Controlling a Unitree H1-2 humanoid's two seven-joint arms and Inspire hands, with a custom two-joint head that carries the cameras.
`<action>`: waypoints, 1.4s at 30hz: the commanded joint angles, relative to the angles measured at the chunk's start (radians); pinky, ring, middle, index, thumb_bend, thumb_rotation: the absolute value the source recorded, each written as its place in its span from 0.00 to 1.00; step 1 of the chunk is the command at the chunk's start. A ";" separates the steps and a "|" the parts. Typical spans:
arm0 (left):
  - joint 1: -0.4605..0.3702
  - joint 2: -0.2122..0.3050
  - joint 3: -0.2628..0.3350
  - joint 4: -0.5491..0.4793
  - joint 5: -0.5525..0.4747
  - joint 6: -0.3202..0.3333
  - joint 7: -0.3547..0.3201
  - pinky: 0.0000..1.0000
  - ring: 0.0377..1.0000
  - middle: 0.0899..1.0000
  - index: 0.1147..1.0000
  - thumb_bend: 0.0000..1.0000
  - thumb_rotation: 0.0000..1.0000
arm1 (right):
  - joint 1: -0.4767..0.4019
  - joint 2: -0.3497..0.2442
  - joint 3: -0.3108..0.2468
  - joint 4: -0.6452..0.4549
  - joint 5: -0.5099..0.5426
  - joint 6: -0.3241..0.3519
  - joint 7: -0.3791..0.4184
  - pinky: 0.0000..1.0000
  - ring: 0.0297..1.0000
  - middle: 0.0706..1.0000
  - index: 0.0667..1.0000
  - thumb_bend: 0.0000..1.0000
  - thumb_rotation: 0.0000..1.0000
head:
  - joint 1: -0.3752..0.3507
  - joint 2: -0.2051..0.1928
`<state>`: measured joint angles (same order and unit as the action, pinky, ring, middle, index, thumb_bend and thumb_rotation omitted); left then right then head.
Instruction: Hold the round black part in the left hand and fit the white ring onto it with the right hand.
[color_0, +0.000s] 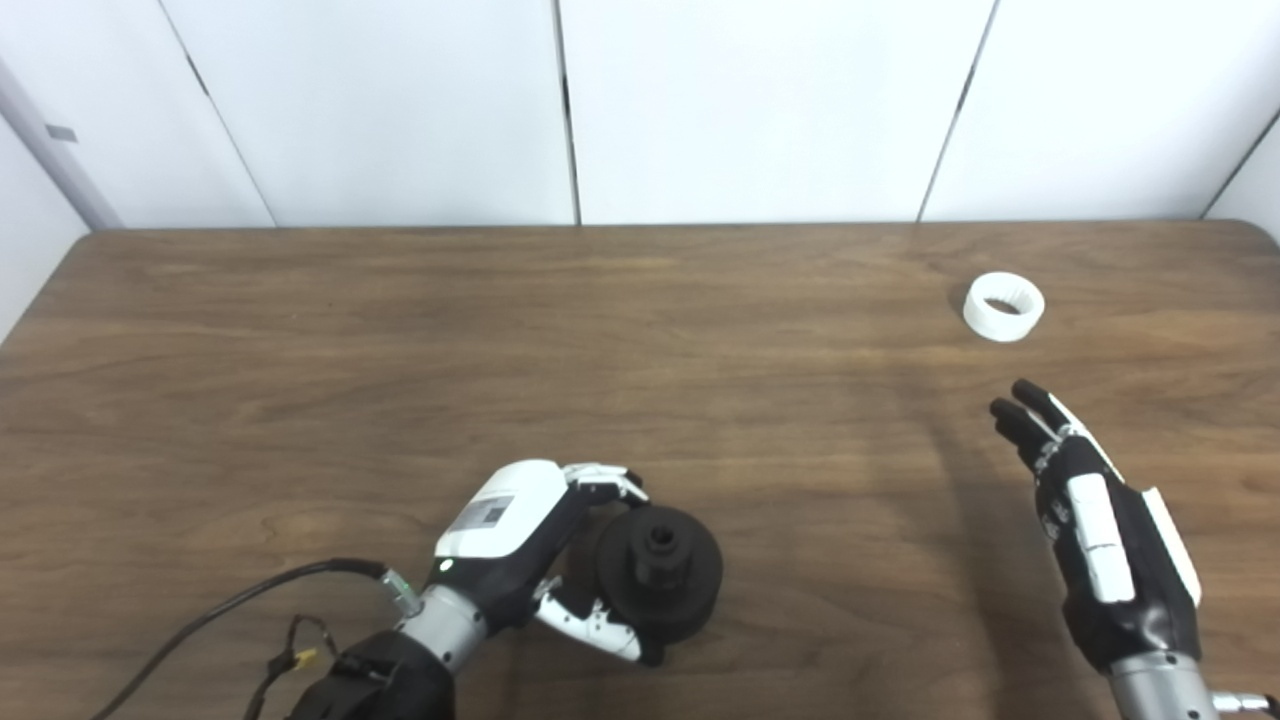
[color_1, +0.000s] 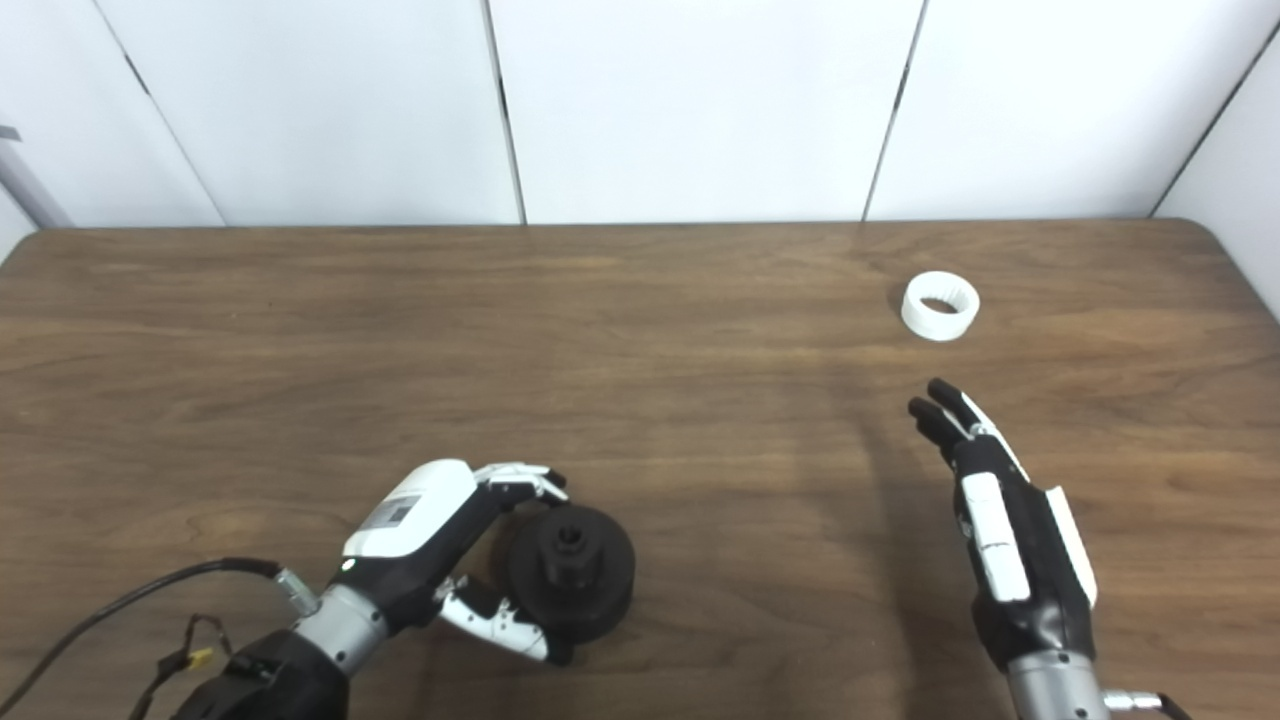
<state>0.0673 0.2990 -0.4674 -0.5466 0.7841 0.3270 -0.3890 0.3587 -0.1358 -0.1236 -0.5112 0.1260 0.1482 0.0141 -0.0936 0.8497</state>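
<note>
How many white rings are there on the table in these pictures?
1. The white ring lies alone at the far right of the table, beyond the open right hand. No other ring shows, and little could hide one.

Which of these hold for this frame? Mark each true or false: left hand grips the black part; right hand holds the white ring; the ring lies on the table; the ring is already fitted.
1. The left hand grips the round black part. True.
2. The right hand holds the white ring. False: it is open, short of the ring.
3. The ring lies on the table. True.
4. The ring is already fitted. False: it sits far from the part.
</note>
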 joint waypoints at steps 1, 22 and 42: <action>-0.005 -0.012 -0.010 -0.017 0.015 -0.047 0.004 0.77 0.88 0.82 0.42 0.52 0.06 | -0.035 0.017 -0.002 -0.044 -0.001 -0.011 -0.009 1.00 0.92 0.86 0.88 0.64 0.90 | -0.001 0.000; 0.041 -0.091 0.034 0.236 0.046 -0.293 0.212 0.97 0.87 0.80 0.42 0.52 0.06 | -0.065 0.004 -0.007 -0.102 0.027 0.081 -0.026 1.00 0.93 0.86 0.89 0.62 0.91 | 0.003 0.097; 0.050 -0.080 0.063 0.264 0.120 -0.294 0.234 0.83 0.86 0.80 0.42 0.52 0.06 | -0.063 0.004 -0.023 -0.100 0.037 0.077 -0.030 1.00 0.94 0.87 0.88 0.63 0.91 | -0.016 0.067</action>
<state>0.1162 0.2014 -0.4179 -0.3001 0.8845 0.0172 -0.1443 0.3251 -0.1435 -0.1350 -0.5830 0.1539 0.2467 -0.0104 -0.1089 0.9158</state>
